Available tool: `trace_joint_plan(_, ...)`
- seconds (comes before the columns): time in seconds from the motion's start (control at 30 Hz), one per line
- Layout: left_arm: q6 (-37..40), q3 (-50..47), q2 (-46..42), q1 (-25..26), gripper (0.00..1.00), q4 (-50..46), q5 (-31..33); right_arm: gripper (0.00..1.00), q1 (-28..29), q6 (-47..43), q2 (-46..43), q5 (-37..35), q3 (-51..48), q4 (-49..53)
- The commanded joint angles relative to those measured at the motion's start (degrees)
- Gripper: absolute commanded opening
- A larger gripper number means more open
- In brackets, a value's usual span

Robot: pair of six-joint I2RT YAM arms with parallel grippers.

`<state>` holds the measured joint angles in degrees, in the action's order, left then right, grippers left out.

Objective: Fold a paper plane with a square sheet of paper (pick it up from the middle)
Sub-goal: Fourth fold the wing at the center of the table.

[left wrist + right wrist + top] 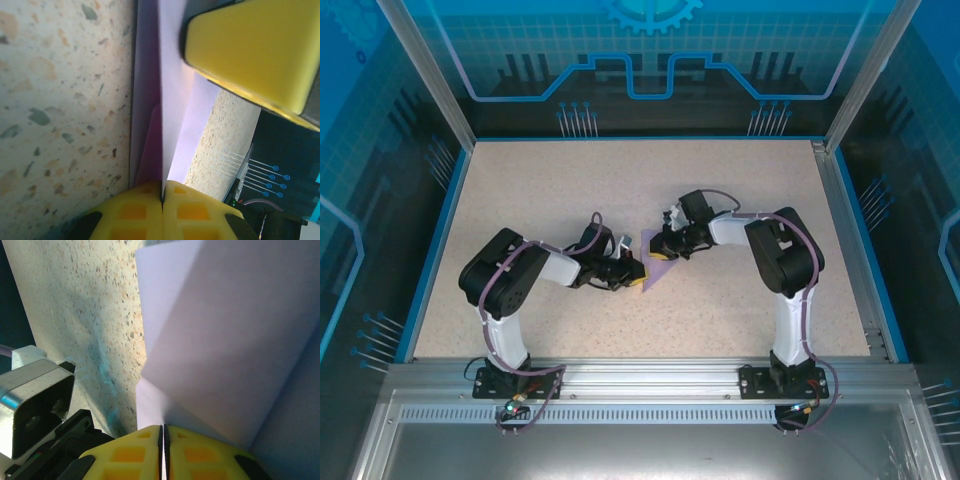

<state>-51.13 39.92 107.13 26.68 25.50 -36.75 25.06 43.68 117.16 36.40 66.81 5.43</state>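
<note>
The pale lavender sheet of paper (651, 256), partly folded into a pointed triangular shape, sits near the middle of the speckled bench (720, 310), held between the two arms. In the left wrist view the sheet of paper (172, 100) stands on edge with a sharp crease running straight into the left pincer (162, 197), whose yellow pads are pressed together on it. The right pincer (250, 50) appears there as a yellow pad against the far part of the sheet. In the right wrist view the right pincer (163, 432) is nearly closed on a folded flap of the paper (225, 330), above the bench (100, 300). From above, the left pincer (632, 275) and right pincer (662, 250) are just beside each other.
</note>
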Motion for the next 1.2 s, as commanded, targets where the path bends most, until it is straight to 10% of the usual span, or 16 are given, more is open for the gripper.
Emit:
trace_joint_plan(0.0,-0.78,-2.39,3.59,-0.66,0.0,-5.41,3.61,0.12,-0.76,-0.45,-2.06,0.54,-0.09,1.22)
trace_joint_plan(0.93,1.66,-1.62,2.08,-0.67,0.0,-7.81,3.3,0.13,0.63,-2.41,1.6,-2.29,2.49,6.17)
trace_joint_plan(1.17,4.06,-0.46,-0.95,-0.66,0.16,-9.15,0.82,0.12,0.43,-3.86,3.37,-3.22,2.54,8.18)
